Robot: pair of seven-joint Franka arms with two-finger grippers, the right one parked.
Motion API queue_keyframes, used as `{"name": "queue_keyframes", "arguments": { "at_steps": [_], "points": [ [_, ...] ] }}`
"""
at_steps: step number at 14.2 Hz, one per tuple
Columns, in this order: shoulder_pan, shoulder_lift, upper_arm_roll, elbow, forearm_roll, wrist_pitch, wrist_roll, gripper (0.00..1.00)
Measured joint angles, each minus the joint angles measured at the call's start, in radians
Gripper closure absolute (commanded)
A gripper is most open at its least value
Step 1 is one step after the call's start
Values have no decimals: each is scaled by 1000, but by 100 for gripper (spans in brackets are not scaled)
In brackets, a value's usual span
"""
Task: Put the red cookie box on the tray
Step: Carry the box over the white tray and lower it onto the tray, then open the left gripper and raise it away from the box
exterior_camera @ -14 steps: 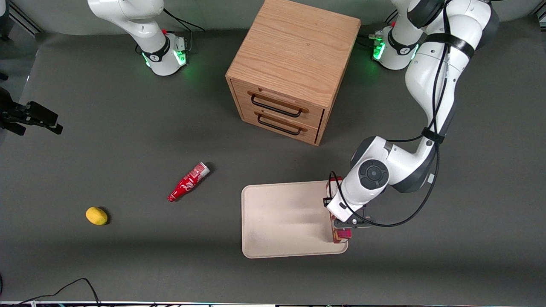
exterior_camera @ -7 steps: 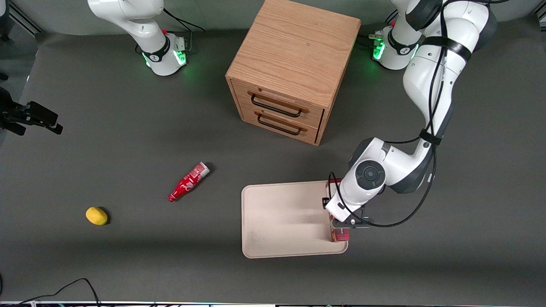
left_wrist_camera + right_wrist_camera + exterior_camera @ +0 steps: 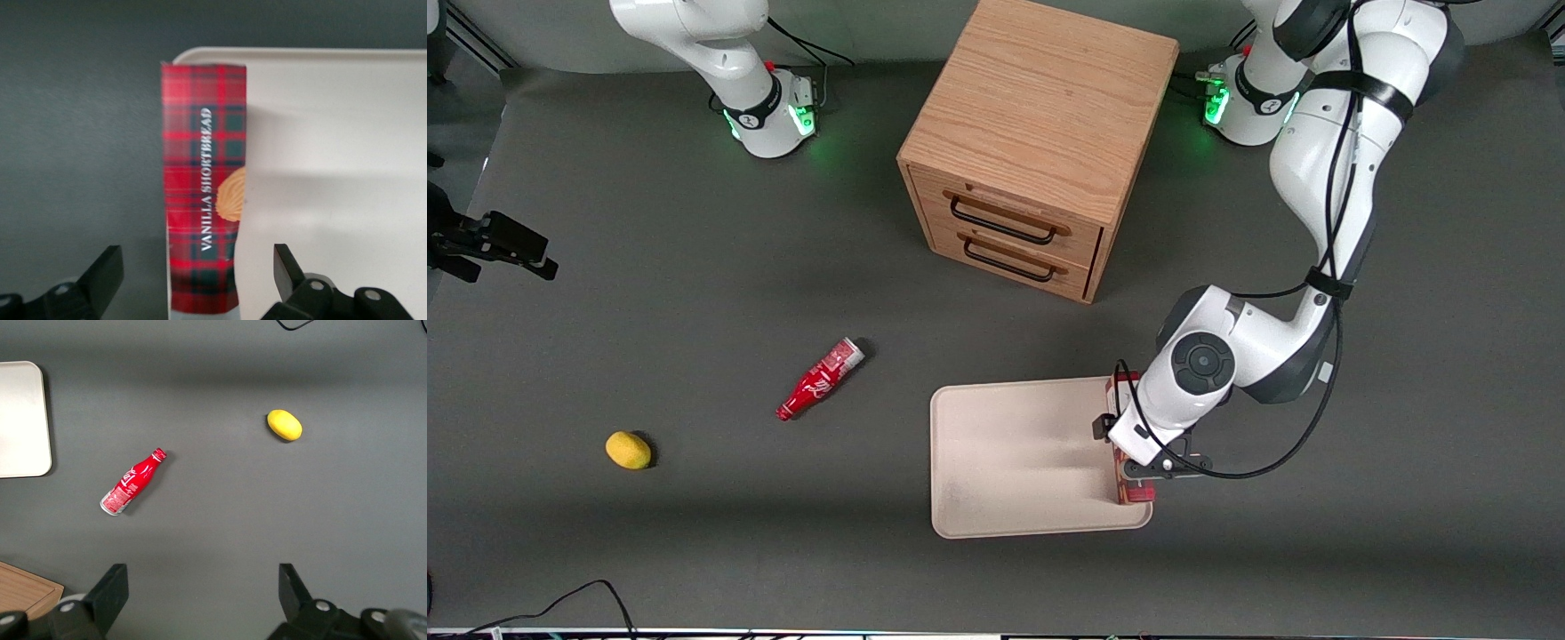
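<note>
- Red cookie box point(image 3: 203, 207): standing on its narrow edge at the tray's edge nearest the working arm's end of the counter, tartan side with "VANILLA SHORTBREAD" lettering and a tan cookie picture facing the wrist camera; only slivers showing in the front view point(image 3: 1134, 492), the rest hidden under the arm's wrist.
- Tray point(image 3: 1014, 458): lying flat on the counter, nearer to the front camera than the drawer cabinet; beige surface bare apart from the box at its edge (whether the box is resting fully inside the rim, cannot tell).
- Hand point(image 3: 200, 280): hanging directly over the box, fingers point(image 3: 103, 270) spread wide on either side of it, gaps showing between each fingertip and the box, so gripping nothing.
- Counter point(image 3: 694, 533): dark grey, carrying everything listed.
- Drawer cabinet point(image 3: 1040, 142): wooden, two drawers with dark handles, both shut, sitting between the two arm bases.
- Red bottle point(image 3: 820, 379): lying on its side, toward the parked arm's end of the counter, well apart from the tray.
- Yellow fruit point(image 3: 628, 450): resting farther still toward the parked arm's end (a lemon by the look of it).
</note>
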Motion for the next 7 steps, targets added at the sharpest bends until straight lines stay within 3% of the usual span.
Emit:
{"name": "queue_keyframes", "arguments": {
  "at_steps": [7],
  "points": [
    [33, -277, 1, 24, -13, -403, 1, 0]
  ]
}}
